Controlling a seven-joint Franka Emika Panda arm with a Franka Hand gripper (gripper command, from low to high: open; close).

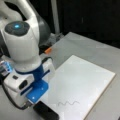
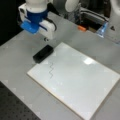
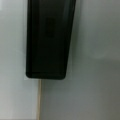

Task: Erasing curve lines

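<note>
A grey worktop (image 1: 90,47) fills both front views, its surface plain and matte. Behind it the room is dark, almost black, with a pale upright post (image 1: 55,16) rising at the far edge. In a front view, a dark perforated mat (image 2: 15,107) lies at the bottom left corner. Soft overhead light falls on the worktop.

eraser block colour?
Black; the eraser block shows best in a front view, lying at the white board's edge.
</note>
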